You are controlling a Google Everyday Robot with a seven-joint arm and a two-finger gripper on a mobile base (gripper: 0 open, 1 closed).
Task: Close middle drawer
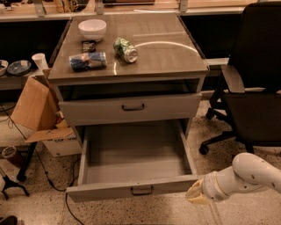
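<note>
The grey cabinet (169, 59) stands on a speckled terrazzo floor (246, 213). A bright arc of reflected overhead light lies across the cabinet top. Right of the cabinet is a black office chair (257, 92) with a padded armrest. Left of the cabinet is an open cardboard box (34, 105). A long wooden counter (219, 5) runs behind the cabinet. The gripper (196, 195) is low, off the cabinet's front right corner.
</note>
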